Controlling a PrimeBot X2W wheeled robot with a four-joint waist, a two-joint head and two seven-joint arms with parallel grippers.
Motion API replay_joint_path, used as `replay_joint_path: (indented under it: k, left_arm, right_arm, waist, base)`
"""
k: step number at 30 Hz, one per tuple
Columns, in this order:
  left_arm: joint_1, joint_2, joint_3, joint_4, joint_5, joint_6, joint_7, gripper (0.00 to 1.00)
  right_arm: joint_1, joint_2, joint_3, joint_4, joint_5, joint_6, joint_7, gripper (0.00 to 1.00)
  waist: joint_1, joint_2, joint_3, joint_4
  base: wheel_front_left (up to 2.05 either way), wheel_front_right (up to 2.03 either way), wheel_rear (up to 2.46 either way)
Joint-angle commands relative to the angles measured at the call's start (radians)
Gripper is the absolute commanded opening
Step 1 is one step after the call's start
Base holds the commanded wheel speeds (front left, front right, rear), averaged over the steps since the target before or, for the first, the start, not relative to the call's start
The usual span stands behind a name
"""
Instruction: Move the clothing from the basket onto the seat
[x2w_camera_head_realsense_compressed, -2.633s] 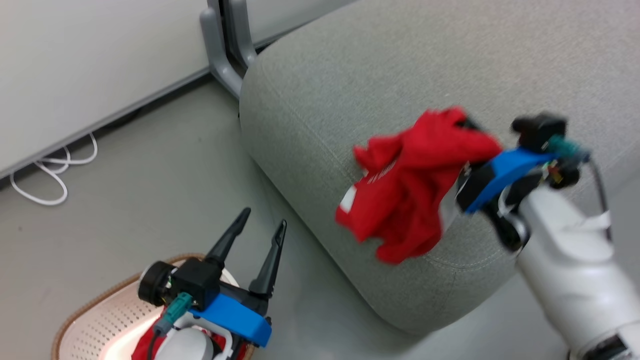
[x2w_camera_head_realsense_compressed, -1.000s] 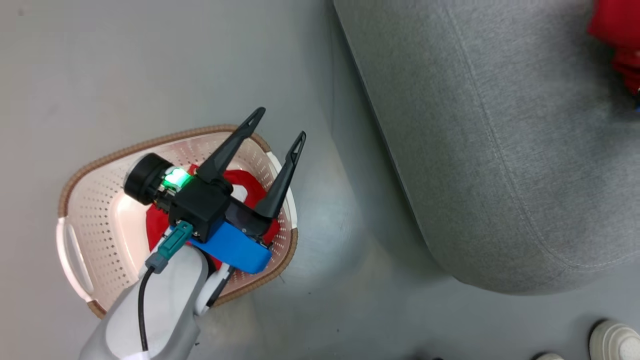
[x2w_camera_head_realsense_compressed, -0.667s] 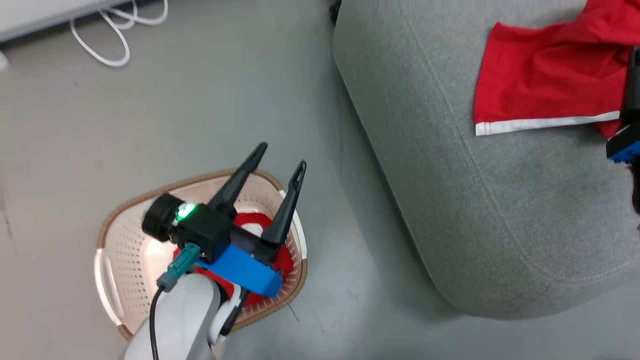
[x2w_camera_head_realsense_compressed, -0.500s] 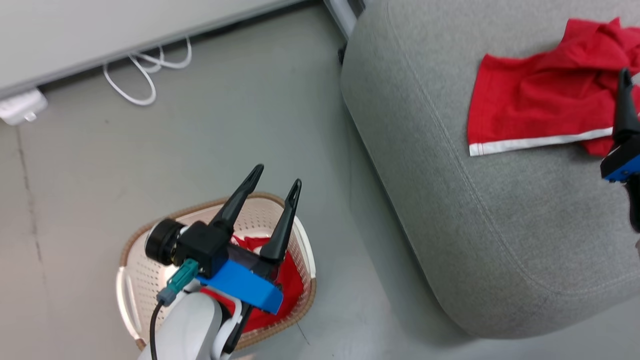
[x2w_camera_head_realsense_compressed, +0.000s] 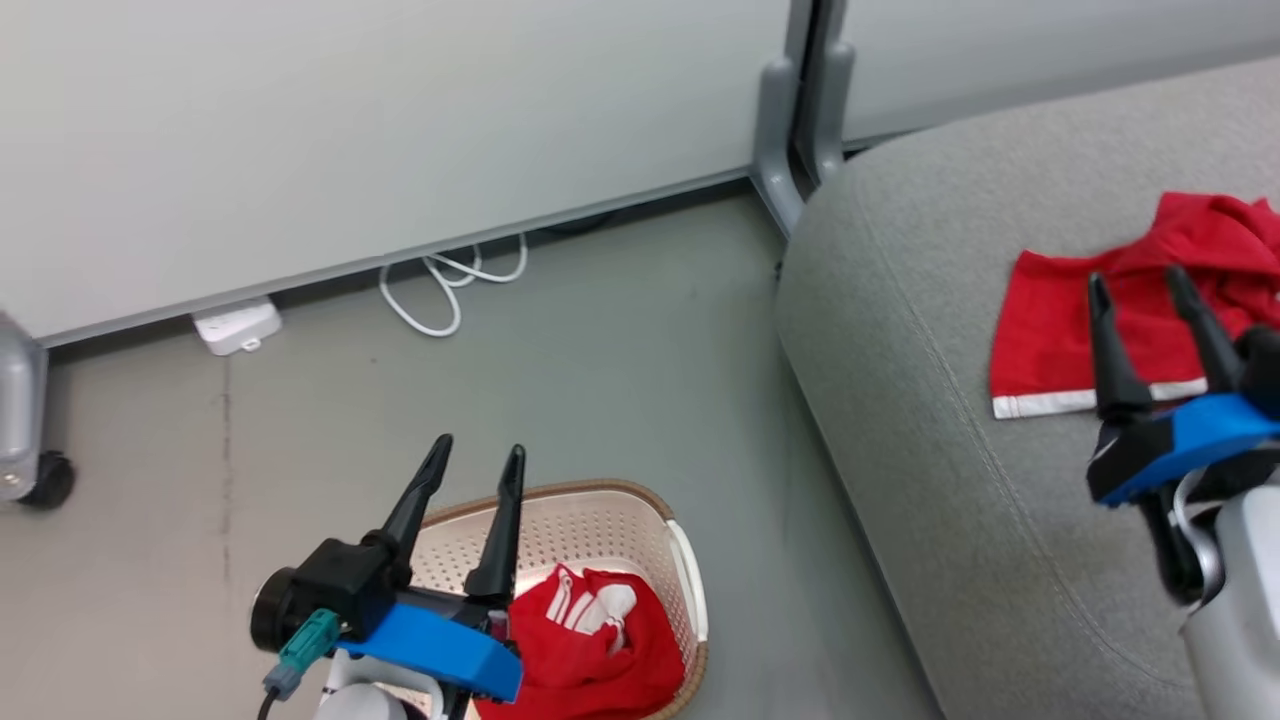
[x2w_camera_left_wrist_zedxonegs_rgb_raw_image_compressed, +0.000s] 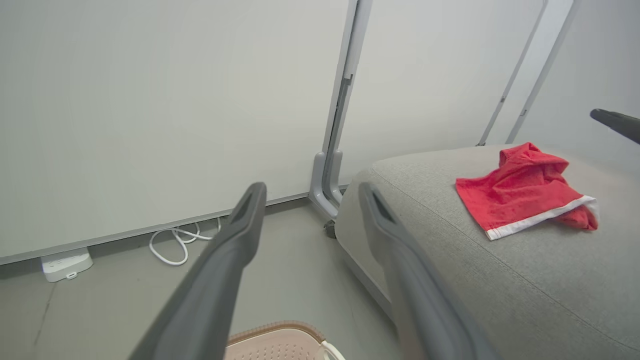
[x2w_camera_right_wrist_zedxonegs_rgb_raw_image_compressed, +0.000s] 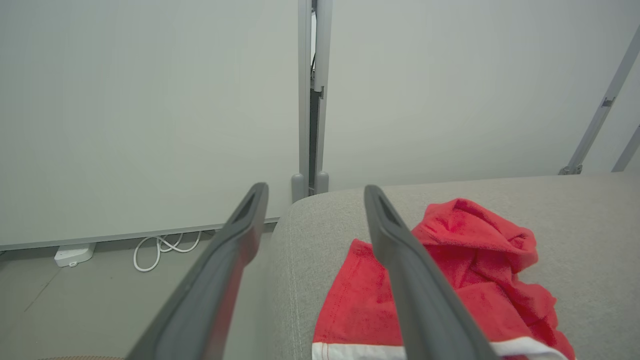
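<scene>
one garment (x2w_camera_head_realsense_compressed: 1045, 335) lay on the seat (x2w_camera_head_realsense_compressed: 900, 380); the other garment (x2w_camera_head_realsense_compressed: 590, 640) sat in the basket (x2w_camera_head_realsense_compressed: 600, 530). left gripper (x2w_camera_head_realsense_compressed: 480, 445) and right gripper (x2w_camera_head_realsense_compressed: 1136, 275) both gaped, empty.

Your head camera looks down and forward from high up: basket (x2w_camera_head_realsense_compressed: 592, 530) near left, seat (x2w_camera_head_realsense_compressed: 900, 360) right. Both wrist cameras sit lower, facing the far wall (x2w_camera_left_wrist_zedxonegs_rgb_raw_image_compressed: 150, 100); the right one is close over the seat. All three share the red garment (x2w_camera_head_realsense_compressed: 1045, 320) and seat corner.
</scene>
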Motion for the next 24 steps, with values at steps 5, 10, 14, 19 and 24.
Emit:
replay_joint_path:
  k: [5, 10, 14, 19, 24]
  left_arm:
    - [0.041, -0.012, 0.071, 0.006, 0.019, -0.001, -0.003, 1.0]
    - [0.072, -0.018, 0.14, 0.014, 0.034, -0.001, -0.003, 1.0]
    - [0.09, -0.02, 0.182, 0.032, 0.044, -0.001, -0.003, 1.0]
    - [0.111, -0.025, 0.231, 0.051, 0.051, -0.001, -0.003, 1.0]
    - [0.132, -0.032, 0.258, 0.056, 0.061, -0.001, -0.003, 1.0]
  right_arm:
    - [0.14, 0.06, -0.009, -0.14, -0.019, 0.0, 0.019, 1.0]
    - [0.259, 0.126, -0.02, -0.266, -0.046, 0.0, 0.045, 1.0]
    - [0.334, 0.171, -0.021, -0.335, -0.063, 0.0, 0.07, 1.0]
    - [0.4, 0.209, -0.029, -0.376, -0.077, 0.0, 0.084, 1.0]
    - [0.434, 0.23, -0.034, -0.393, -0.08, 0.0, 0.095, 1.0]
  waist:
    - [0.0003, -0.0001, -0.058, 0.082]
    - [0.0003, -0.0001, -0.071, 0.124]
    - [0.0003, -0.0001, -0.081, 0.152]
    - [0.0003, -0.0001, -0.098, 0.173]
    - [0.0003, -0.0001, -0.109, 0.178]
  base:
    - [0.0, 0.0, 0.0]
    - [0.0, 0.0, 0.0]
    - [0.0, 0.0, 0.0]
    - [0.0, 0.0, 0.0]
    - [0.0, 0.0, 0.0]
